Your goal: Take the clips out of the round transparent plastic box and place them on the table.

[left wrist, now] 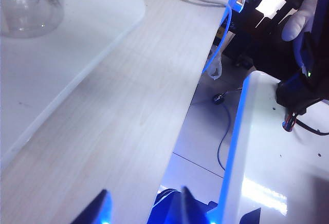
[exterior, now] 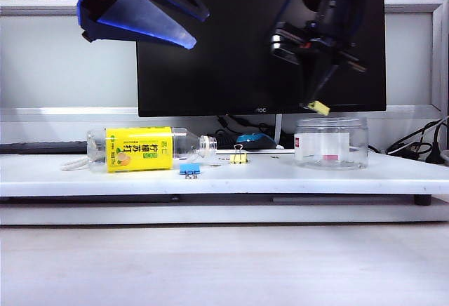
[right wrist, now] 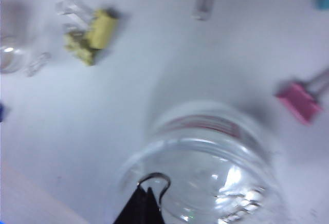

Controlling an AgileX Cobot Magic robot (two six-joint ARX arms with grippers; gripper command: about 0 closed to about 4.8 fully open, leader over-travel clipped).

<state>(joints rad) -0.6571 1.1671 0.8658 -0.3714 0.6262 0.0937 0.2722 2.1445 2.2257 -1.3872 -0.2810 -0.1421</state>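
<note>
My right gripper [exterior: 313, 97] hangs above the round transparent plastic box [exterior: 331, 142], shut on a pale-yellow clip [exterior: 318, 107] that dangles from its tip. In the right wrist view the shut jaws [right wrist: 145, 196] pinch the clip's wire handle [right wrist: 156, 182] over the box's open mouth [right wrist: 205, 167]. A second yellow clip [exterior: 238, 156] [right wrist: 92, 35] lies on the white table [exterior: 84, 176], left of the box. My left gripper [exterior: 140, 18] is high at the upper left, open and empty, well away from the box [left wrist: 31, 3]; its fingers [left wrist: 97, 211] stand apart over the wooden surface.
A clear bottle with a yellow label [exterior: 139, 149] lies on the table's left part. A blue binder clip [exterior: 189, 169] sits near the front edge. A pink clip [right wrist: 300, 100] lies beside the box. A black monitor [exterior: 238, 53] stands behind.
</note>
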